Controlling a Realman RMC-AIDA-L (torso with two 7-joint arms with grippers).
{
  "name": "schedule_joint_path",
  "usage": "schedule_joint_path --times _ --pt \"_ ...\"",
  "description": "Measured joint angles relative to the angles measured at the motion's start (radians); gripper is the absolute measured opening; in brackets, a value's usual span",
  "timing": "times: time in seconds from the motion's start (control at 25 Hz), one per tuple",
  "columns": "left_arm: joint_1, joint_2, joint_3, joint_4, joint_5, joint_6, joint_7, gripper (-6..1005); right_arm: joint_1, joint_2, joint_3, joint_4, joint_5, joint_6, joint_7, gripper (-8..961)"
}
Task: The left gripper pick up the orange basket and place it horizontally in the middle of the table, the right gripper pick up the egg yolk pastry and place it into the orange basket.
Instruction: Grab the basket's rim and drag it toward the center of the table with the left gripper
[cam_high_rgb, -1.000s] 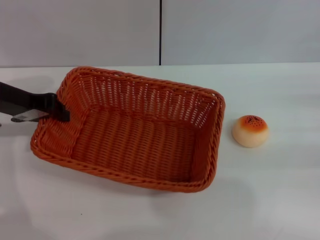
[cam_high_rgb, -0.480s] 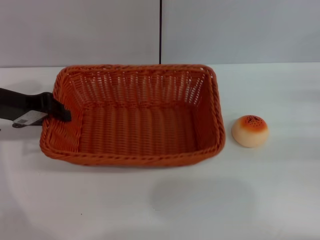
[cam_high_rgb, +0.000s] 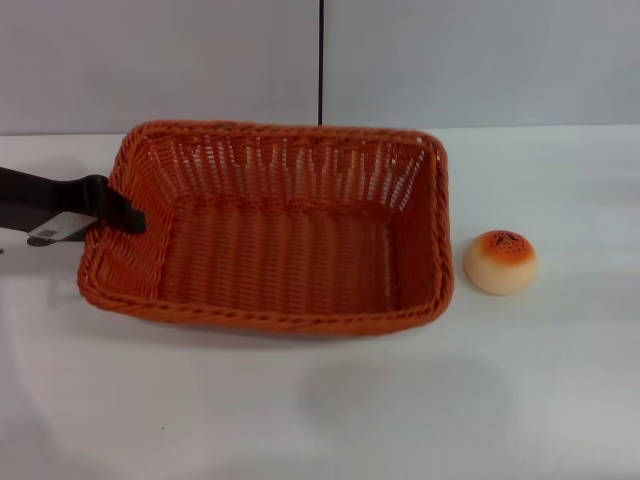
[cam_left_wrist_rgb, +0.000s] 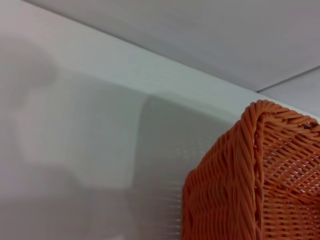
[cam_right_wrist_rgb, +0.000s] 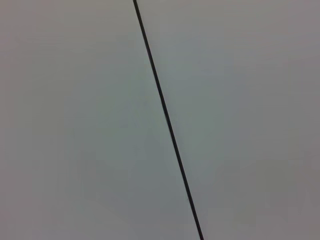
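The orange basket lay open-topped and empty mid-table, the left gripper clamped on its left rim. Bare table surrounded the egg yolk pastry, just right of the basket, unobstructed from above.

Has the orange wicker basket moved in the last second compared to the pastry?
Yes. The large orange woven wicker basket has swung from skewed to square with the table edge, while the small round glazed egg yolk pastry stayed put.
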Motion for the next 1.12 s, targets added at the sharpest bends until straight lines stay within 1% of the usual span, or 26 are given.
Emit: schedule_joint_path --times 0.52,0.72,0.88,1.12 --pt "0.002 0.009 -0.003 -0.010 -0.029 -0.017 0.002 182 0.005 0.003 0.000 0.002 0.000 -0.028 -0.002 618" --pt "-0.001 0.015 -0.016 -0.065 -0.037 -0.024 0.007 182 0.015 0.000 0.000 0.003 0.000 -0.034 -0.002 618" --pt "-0.008 0.018 -0.060 -0.129 -0.042 -0.029 0.024 183 0.026 0.000 -0.004 -0.002 0.000 -0.039 -0.004 618" --pt "-0.002 0.020 -0.077 -0.140 -0.059 -0.029 0.063 339 0.030 0.002 -0.002 -0.003 -0.001 -0.041 -0.004 617"
